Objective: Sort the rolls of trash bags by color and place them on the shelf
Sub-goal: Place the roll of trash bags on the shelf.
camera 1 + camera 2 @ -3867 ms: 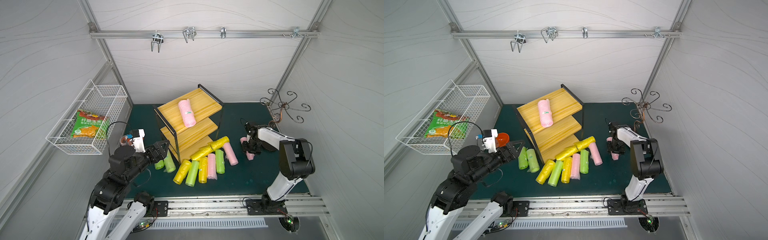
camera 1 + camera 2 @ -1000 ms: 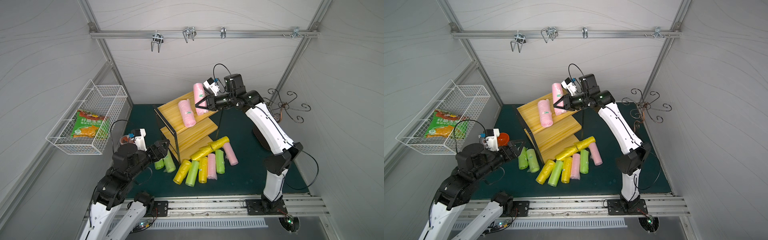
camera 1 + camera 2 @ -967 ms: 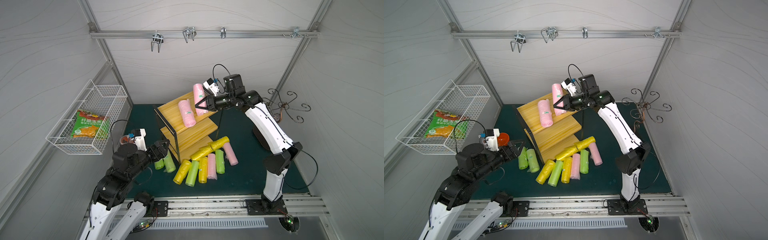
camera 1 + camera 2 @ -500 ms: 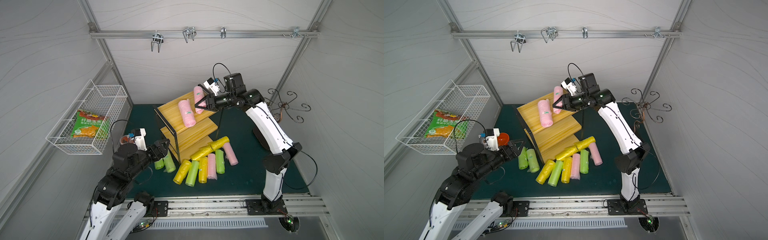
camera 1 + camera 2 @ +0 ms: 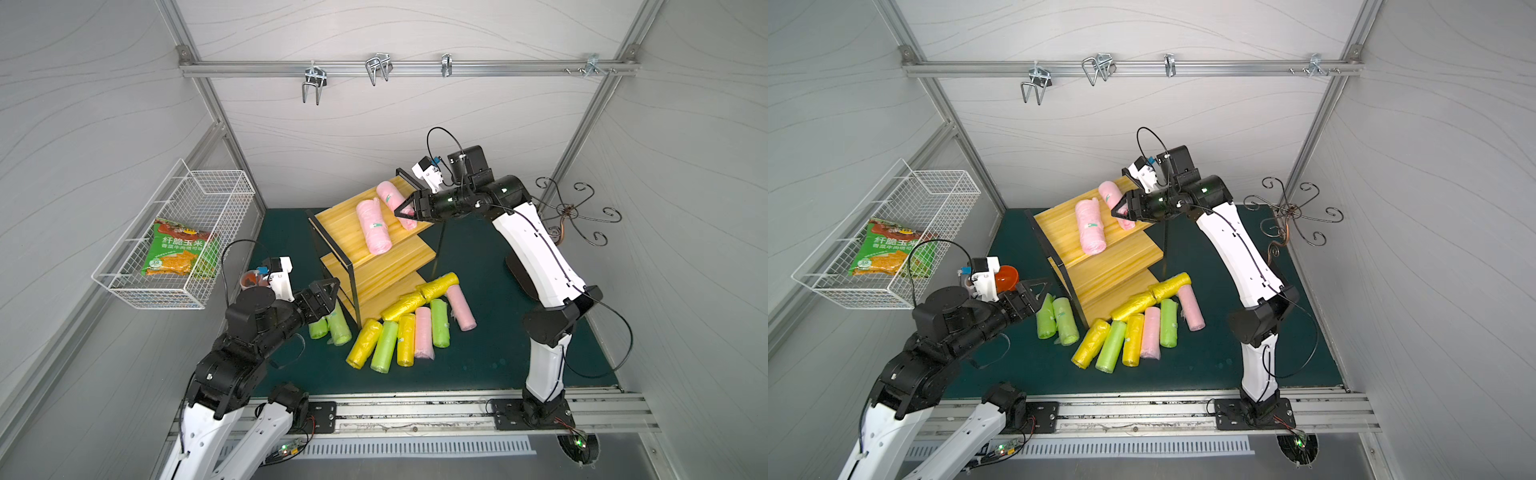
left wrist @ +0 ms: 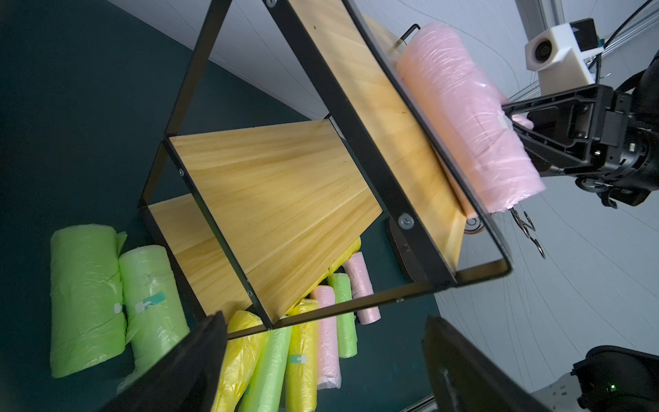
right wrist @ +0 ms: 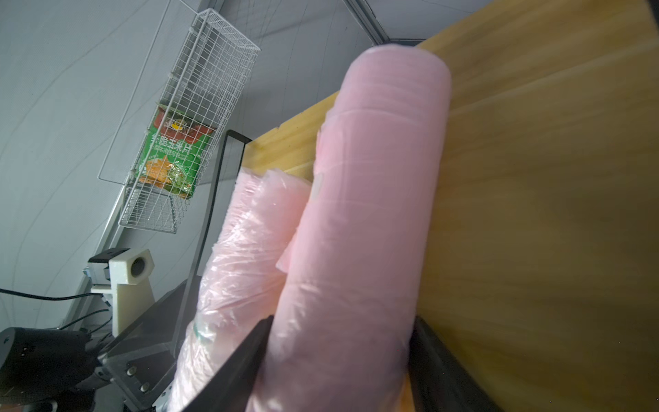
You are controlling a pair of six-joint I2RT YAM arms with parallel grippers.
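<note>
Pink plastic is lying double on the top board in both top views. The right arm is arching from the lower right up to the frame's centre, its right gripper (image 5: 404,210) straddling the near end of the second pink roll (image 5: 390,199). That roll is lying flat just beside the first pink roll (image 5: 372,227) on the shelf (image 5: 340,220). In the lower left the left arm is crouching, the left gripper (image 5: 326,293) spread wide and empty above two green rolls (image 5: 330,328). Ten loose rolls (image 5: 409,328), yellow, green and pink, are lying on the mat below centre. A second ago the second roll was hanging tilted over the board's back edge; now it is resting down.

In the left wrist view, the left fingers (image 6: 199,356) are standing far apart at the bottom edge. The shelf's black frame is filling the centre.

In the right wrist view, the second roll is running glossy and wrinkled up the centre, with a black finger on each side at the bottom. Whether they are pressing it or slack, I cannot tell. The first roll is touching it at the left, and wood is filling the right.
</note>
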